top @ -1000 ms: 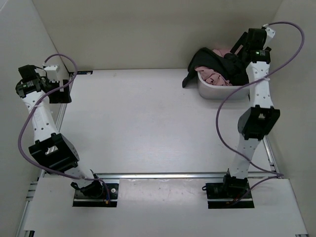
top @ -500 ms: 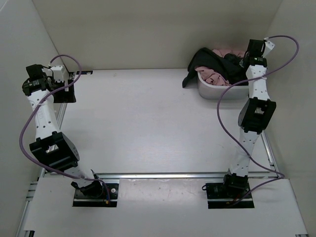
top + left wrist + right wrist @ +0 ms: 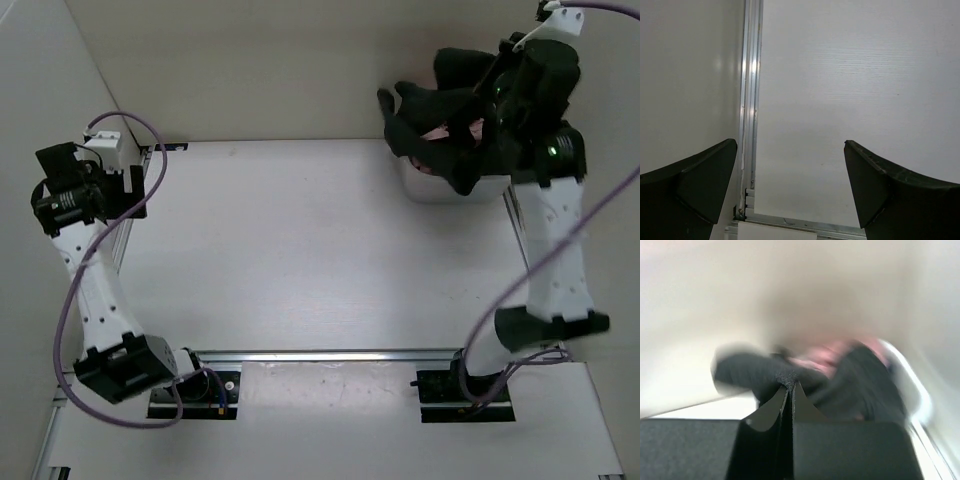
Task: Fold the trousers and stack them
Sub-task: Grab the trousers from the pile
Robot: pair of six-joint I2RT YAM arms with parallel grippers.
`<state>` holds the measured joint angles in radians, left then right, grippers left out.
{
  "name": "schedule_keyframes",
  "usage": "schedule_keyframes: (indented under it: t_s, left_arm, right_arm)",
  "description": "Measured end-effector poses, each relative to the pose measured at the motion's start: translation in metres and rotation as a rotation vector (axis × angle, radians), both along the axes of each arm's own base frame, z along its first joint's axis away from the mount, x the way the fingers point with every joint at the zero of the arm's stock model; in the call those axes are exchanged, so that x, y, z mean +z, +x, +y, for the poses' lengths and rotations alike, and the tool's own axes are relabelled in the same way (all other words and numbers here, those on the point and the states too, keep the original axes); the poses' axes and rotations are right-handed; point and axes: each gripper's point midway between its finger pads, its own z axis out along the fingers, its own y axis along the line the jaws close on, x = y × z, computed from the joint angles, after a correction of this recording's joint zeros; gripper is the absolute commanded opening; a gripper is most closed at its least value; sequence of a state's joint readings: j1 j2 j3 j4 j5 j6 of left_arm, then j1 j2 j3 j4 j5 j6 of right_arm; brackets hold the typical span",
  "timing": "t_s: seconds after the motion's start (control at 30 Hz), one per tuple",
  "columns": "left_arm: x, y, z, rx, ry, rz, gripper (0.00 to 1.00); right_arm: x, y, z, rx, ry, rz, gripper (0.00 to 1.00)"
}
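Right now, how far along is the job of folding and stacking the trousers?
Done: only the pick-up. The right gripper has its jaws shut on the trousers, which hang bunched over the bin. In hand: getting them clear of the bin. Left: spreading them on the table, folding, stacking. The left gripper hovers over the table, jaws open.

Soft, even white light fills the overhead view, leaving the table (image 3: 300, 250) bright with only faint shadows under the arms (image 3: 555, 250). The left wrist view is sharp, though the left fingers (image 3: 695, 185) show as near-black shapes and a strip of glare runs down the rail (image 3: 751, 75). The right wrist view is smeared by heavy blur, the trousers (image 3: 860, 387) and a pink garment (image 3: 815, 362) mere soft smudges.
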<state>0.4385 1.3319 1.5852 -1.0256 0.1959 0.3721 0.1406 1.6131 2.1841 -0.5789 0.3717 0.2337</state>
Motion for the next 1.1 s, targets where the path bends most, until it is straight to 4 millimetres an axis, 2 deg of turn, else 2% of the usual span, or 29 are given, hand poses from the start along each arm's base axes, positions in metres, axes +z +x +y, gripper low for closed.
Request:
schedule_keyframes:
  t_s: [0.1,0.17,0.27,0.33,0.4,0.47,0.53,0.57,0.6,0.63,0.67,0.7,0.77,0.8,0.87,0.9,0.97,1.03,1.1]
  left_arm:
    - [0.030,-0.026,-0.010,0.000,0.054,-0.078,1.00]
    - [0.051,-0.044,-0.016,0.001,0.096,-0.134,1.00]
    - [0.074,-0.067,-0.025,-0.005,0.140,-0.195,1.00]
    - [0.087,-0.075,-0.029,-0.009,0.160,-0.222,1.00]
    - [0.096,-0.080,-0.031,-0.013,0.173,-0.236,1.00]
    - [0.097,-0.078,-0.030,-0.015,0.172,-0.228,1.00]
    - [0.089,-0.074,-0.028,-0.018,0.159,-0.196,1.00]
    - [0.081,-0.069,-0.027,-0.025,0.142,-0.164,1.00]
    - [0.074,-0.065,-0.026,-0.030,0.128,-0.141,1.00]
    - [0.069,-0.060,-0.025,-0.035,0.115,-0.121,1.00]
    - [0.063,-0.055,-0.023,-0.037,0.103,-0.102,1.00]
    - [0.057,-0.050,-0.021,-0.039,0.087,-0.080,1.00]
    - [0.048,-0.040,-0.018,-0.039,0.060,-0.043,1.00]
    - [0.046,-0.034,-0.015,-0.039,0.048,-0.027,1.00]
    - [0.048,-0.021,-0.012,-0.047,0.033,-0.015,1.00]
    - [0.052,-0.015,-0.011,-0.057,0.032,-0.017,1.00]
    - [0.063,-0.008,-0.009,-0.079,0.044,-0.031,1.00]
    - [0.075,-0.006,-0.010,-0.113,0.074,-0.057,1.00]
    - [0.083,-0.014,-0.015,-0.165,0.119,-0.079,1.00]
  right_arm:
    - [0.088,-0.096,0.064,0.249,0.002,-0.236,0.00]
    - [0.132,-0.154,0.070,0.352,0.059,-0.378,0.00]
    - [0.177,-0.225,0.060,0.439,0.163,-0.540,0.00]
    - [0.192,-0.250,0.068,0.529,0.219,-0.598,0.00]
    - [0.194,-0.254,0.081,0.607,0.274,-0.605,0.00]
    - [0.175,-0.236,0.102,0.677,0.321,-0.534,0.00]
    - [0.130,-0.195,0.131,0.731,0.379,-0.371,0.00]
    - [0.082,-0.153,0.160,0.752,0.417,-0.213,0.00]
    - [0.056,-0.132,0.177,0.751,0.425,-0.129,0.00]
    - [0.020,-0.103,0.199,0.734,0.417,-0.023,0.03]
    - [-0.011,-0.079,0.216,0.709,0.395,0.062,0.15]
    - [-0.042,-0.056,0.236,0.690,0.367,0.151,0.67]
    - [-0.102,-0.011,0.271,0.653,0.300,0.298,0.99]
    - [-0.128,0.010,0.285,0.640,0.267,0.343,0.99]
    - [-0.175,0.034,0.300,0.626,0.201,0.455,0.99]
    - [-0.196,0.041,0.303,0.619,0.170,0.500,0.99]
    - [-0.233,0.033,0.294,0.596,0.104,0.605,0.99]
    - [-0.261,0.001,0.266,0.555,0.030,0.709,0.99]
    - [-0.269,-0.048,0.227,0.521,-0.008,0.749,0.99]
